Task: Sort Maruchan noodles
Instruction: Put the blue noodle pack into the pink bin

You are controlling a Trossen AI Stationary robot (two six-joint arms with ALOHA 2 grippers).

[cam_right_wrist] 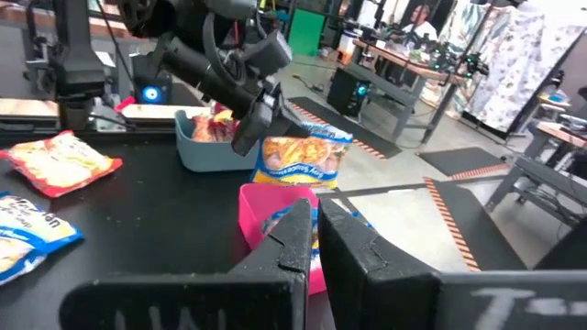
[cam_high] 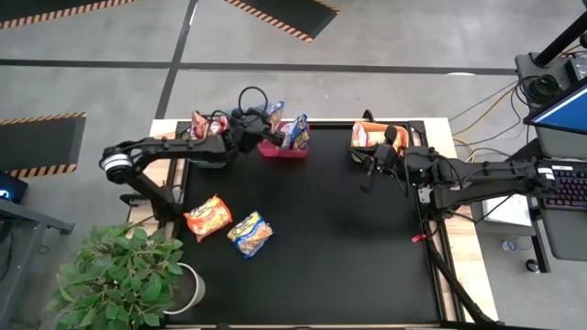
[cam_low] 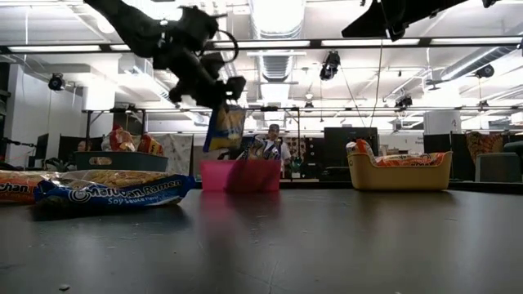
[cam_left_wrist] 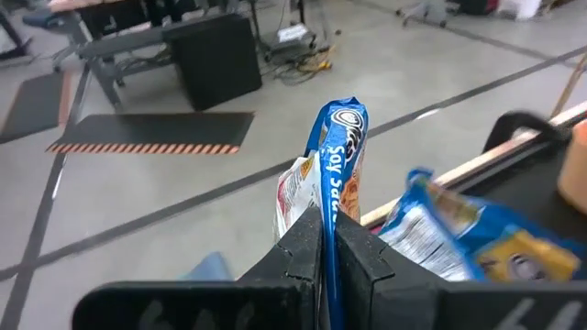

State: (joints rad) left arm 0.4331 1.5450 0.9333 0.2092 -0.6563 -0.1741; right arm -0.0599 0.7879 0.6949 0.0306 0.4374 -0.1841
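Note:
My left gripper [cam_high: 268, 119] is over the pink bin [cam_high: 283, 149], shut on a blue-and-yellow noodle packet [cam_low: 225, 126]. A second blue packet [cam_high: 298, 131] stands in that bin, leaning on its wall. Red-orange packets [cam_high: 202, 123] sit in the grey bin [cam_high: 209, 154]. An orange packet [cam_high: 208, 217] and a blue-and-yellow one [cam_high: 249, 234] lie flat on the mat near the left edge. My right gripper [cam_high: 369, 180] hangs above the mat beside the orange bin [cam_high: 371, 137], shut and holding nothing. My left gripper pinches the blue-and-yellow packet between its two fingers [cam_left_wrist: 298, 252], on the flat faces near one end [cam_left_wrist: 328, 220]. The fingers slant down from the table's left. The packet is lifted clear and hangs below the fingers over the pink bin [cam_low: 241, 174].
The three bins stand in a row along the far edge of the black mat [cam_high: 348, 257], with an orange packet [cam_low: 409, 160] in the orange bin. A potted plant [cam_high: 119, 275] stands at the near left corner. A person [cam_low: 272, 145] shows in the room behind.

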